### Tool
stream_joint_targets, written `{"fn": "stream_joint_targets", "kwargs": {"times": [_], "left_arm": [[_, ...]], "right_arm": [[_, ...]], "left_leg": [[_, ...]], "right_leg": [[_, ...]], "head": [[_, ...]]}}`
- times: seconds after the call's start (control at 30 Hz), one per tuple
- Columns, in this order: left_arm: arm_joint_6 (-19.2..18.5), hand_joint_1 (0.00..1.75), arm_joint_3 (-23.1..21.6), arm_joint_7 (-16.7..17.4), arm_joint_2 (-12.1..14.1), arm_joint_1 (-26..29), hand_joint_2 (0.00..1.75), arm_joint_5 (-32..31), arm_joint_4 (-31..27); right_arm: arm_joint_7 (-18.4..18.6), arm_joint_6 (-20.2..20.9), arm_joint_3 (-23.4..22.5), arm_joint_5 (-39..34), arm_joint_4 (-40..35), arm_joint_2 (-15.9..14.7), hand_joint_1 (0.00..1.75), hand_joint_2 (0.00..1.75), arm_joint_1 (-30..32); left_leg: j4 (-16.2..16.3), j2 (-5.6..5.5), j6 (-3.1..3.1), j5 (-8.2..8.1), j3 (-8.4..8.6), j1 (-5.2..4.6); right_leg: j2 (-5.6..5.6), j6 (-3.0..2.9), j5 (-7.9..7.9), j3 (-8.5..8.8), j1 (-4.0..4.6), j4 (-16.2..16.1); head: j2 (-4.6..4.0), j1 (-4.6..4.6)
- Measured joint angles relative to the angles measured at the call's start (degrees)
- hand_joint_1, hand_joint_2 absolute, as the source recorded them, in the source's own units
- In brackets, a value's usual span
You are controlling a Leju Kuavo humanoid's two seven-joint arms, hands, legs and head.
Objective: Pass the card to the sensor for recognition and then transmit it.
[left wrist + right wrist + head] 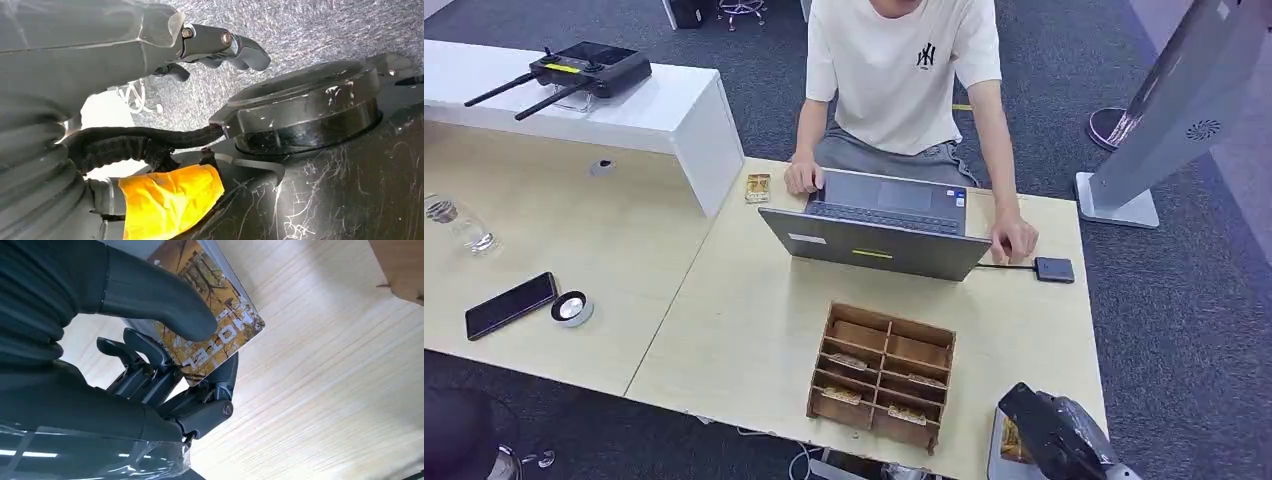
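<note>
A card (227, 322) with an autumn-tree picture is pinched in my right hand (165, 355), the thumb (160, 295) on its face and a dark finger under its edge. From the head view that hand (1059, 435) is at the table's near right corner, over a grey holder (996, 462), with the card (1012, 442) showing beside it. The sensor (1054, 269), a small dark box cabled to the laptop (879, 240), lies farther back on the right. My left hand (220, 47) hangs over the carpet, holding nothing, its fingers loosely bent.
A wooden compartment box (884, 375) with several cards stands in front of the laptop. A person sits behind the laptop, one hand (1016, 240) close to the sensor. Another card (757, 187), a phone (510, 305) and a round puck (572, 308) lie to the left.
</note>
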Motion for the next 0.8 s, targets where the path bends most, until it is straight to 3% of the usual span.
{"fn": "stream_joint_targets", "kwargs": {"times": [0.27,0.5,0.8], "left_arm": [[0.0,0.00,0.7,1.2,-0.1,0.5,1.75,-2.9,0.0],[0.0,0.00,5.6,7.2,-0.1,3.7,1.75,-11.2,-2.6],[0.0,0.00,10.2,7.4,-0.5,7.3,1.75,-13.3,-5.6]], "right_arm": [[-3.6,-2.1,-2.0,-2.0,-3.8,0.2,1.75,1.75,1.2],[-9.1,-3.4,-5.7,-7.8,-8.9,0.9,1.75,1.75,3.2],[-20.0,-0.2,-10.3,-22.8,-16.5,1.5,1.75,1.75,6.5]], "left_leg": [[0.0,0.00,0.00,0.00,-0.03,0.00],[0.0,0.00,0.00,0.00,-0.07,0.01],[0.0,0.01,0.00,-0.01,-0.08,0.00]], "right_leg": [[0.00,0.00,0.00,-0.01,0.00,0.0],[-0.01,0.00,0.00,-0.03,0.00,0.0],[-0.01,0.00,-0.01,-0.05,0.00,0.0]], "head": [[0.00,0.02],[0.00,0.02],[0.00,-0.02]]}}
